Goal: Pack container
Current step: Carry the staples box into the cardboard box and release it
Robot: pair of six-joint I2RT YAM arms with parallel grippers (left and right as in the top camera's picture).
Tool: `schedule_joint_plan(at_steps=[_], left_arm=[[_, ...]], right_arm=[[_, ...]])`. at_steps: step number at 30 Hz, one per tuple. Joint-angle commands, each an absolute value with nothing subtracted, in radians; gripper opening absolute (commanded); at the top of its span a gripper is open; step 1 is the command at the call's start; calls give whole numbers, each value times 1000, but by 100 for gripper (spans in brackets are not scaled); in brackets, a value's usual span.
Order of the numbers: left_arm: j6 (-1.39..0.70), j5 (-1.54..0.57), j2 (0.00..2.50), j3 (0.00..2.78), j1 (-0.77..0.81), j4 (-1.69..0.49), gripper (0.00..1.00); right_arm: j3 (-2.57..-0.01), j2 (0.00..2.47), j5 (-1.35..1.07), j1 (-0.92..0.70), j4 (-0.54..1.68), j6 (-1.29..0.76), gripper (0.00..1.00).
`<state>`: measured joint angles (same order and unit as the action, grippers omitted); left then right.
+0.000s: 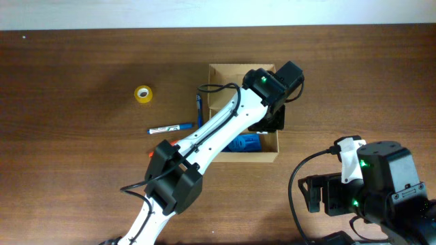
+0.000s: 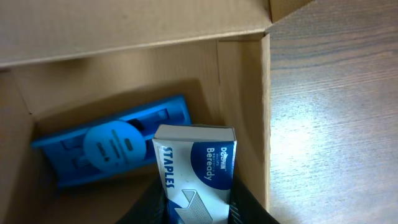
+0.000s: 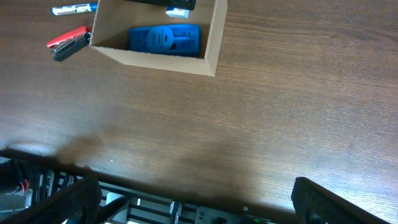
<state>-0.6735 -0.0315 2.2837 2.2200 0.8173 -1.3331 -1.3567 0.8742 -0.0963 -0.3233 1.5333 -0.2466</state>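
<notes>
The staples box is clamped by the left gripper above the container at frame centre, for placing beside the blue tool; the right gripper is held apart, lower right

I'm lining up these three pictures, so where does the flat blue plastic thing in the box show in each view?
Overhead: blue plastic thing in the cardboard box's lower end, mid-picture, partly hidden.
Left wrist: it lies centre-left on the box floor, behind the staples box.
Right wrist: it sits top, left of centre, inside the box.
Shared landmark: the cardboard box's walls.
</notes>
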Motion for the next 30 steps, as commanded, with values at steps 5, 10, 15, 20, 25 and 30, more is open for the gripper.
schedule_joint_plan(at_steps=[5, 10, 15, 20, 25, 30], left_arm=[[-697, -57, 2297, 2192, 866, -1324, 20], [-756, -69, 2327, 2192, 882, -1328, 18], [-800, -72, 2334, 2192, 882, -1336, 13], [-812, -72, 2334, 2192, 882, -1339, 15], [-811, -72, 2334, 2192, 882, -1339, 35], [-806, -72, 2334, 2192, 881, -1339, 53]], right_arm=[[-1367, 870, -101, -329, 1530, -243, 99], [-1367, 870, -101, -329, 1530, -243, 99], [-1367, 870, -101, -329, 1530, -242, 99], [-1367, 870, -96, -329, 1530, -242, 99], [-1367, 870, -97, -329, 1530, -243, 99], [-1367, 870, -97, -329, 1530, -242, 99]])
